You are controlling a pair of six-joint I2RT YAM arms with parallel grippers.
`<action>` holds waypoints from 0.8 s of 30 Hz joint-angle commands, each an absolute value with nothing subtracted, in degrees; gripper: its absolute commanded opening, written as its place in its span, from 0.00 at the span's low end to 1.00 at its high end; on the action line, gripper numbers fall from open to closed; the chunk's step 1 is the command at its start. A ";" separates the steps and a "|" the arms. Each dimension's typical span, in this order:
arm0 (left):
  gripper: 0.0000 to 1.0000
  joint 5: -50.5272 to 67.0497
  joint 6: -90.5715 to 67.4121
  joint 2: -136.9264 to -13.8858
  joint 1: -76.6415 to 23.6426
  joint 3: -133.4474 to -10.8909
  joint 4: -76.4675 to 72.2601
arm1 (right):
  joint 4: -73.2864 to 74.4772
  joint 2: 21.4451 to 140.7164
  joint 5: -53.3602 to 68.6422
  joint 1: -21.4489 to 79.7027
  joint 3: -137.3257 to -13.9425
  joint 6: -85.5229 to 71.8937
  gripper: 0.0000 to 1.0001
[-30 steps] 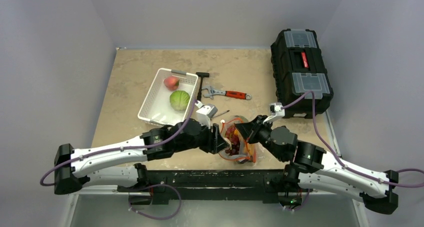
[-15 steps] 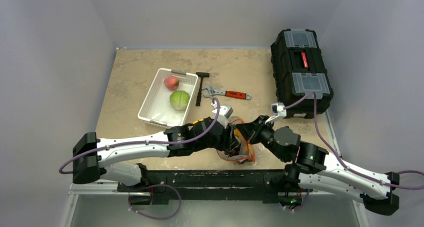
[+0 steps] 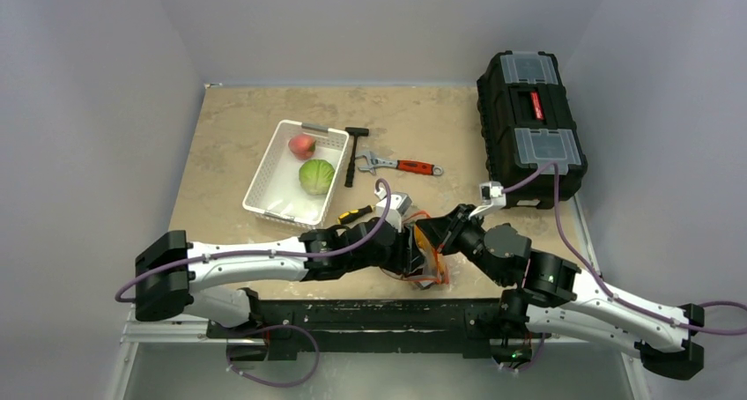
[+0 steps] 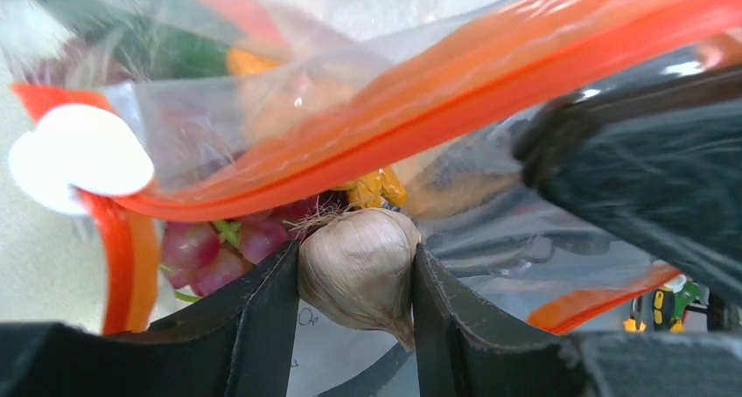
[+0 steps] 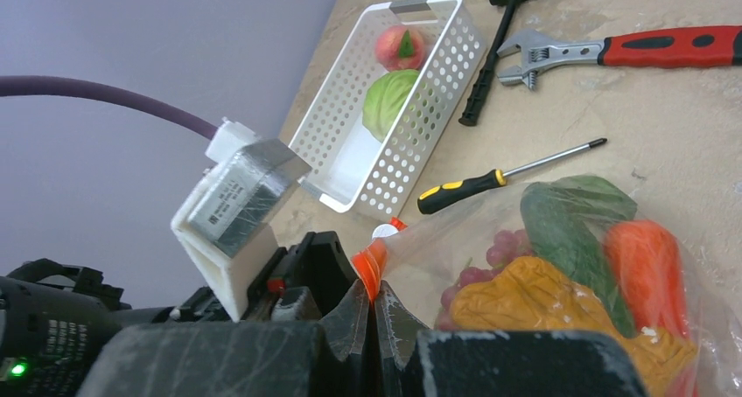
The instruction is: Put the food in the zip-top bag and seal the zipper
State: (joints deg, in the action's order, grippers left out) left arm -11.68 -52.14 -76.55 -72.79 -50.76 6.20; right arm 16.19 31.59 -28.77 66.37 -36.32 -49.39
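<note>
— Left gripper?
— Clamped on a pale bulb, pushed in at the mouth of the zip-top bag, just under the zipper.
— Right gripper?
— Pinched together on the bag's mouth edge, away from the white tab.
— Bag itself?
— Near the table's front edge, a little right of the middle; grapes, a carrot and an orange piece inside.
— Other food?
— Peach and cabbage in the white basket toward the left edge, with a hammer, wrench and screwdriver just beside.
</note>
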 commanded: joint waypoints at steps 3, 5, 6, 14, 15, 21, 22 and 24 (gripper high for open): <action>0.44 -9.46 -55.65 -77.96 -73.21 -48.59 0.89 | 11.96 30.37 -29.00 66.51 -37.69 -50.24 0.00; 0.53 -9.45 -55.89 -77.31 -73.25 -48.27 0.93 | 12.16 30.34 -28.53 66.45 -37.54 -50.76 0.00; 0.65 -9.41 -55.82 -76.68 -73.29 -48.03 -1.25 | 12.33 30.27 -28.40 66.45 -37.61 -50.84 0.00; 0.74 -8.79 -54.44 -71.91 -73.37 -47.21 -0.28 | 12.47 29.69 -28.53 66.45 -37.05 -50.52 0.00; 0.74 -8.93 -54.34 -71.37 -73.38 -47.28 -0.16 | 12.39 29.65 -28.56 66.45 -36.89 -50.44 0.00; 0.74 -12.15 -52.22 -65.43 -73.30 -48.49 9.80 | 11.40 30.30 -29.06 66.45 -37.24 -48.89 0.00; 0.74 -13.19 -51.64 -64.25 -73.30 -49.04 11.75 | 11.42 30.46 -29.16 66.45 -37.41 -48.68 0.00; 0.74 -15.72 -50.26 -61.81 -73.26 -50.26 17.18 | 11.52 30.77 -29.27 66.45 -37.49 -48.62 0.00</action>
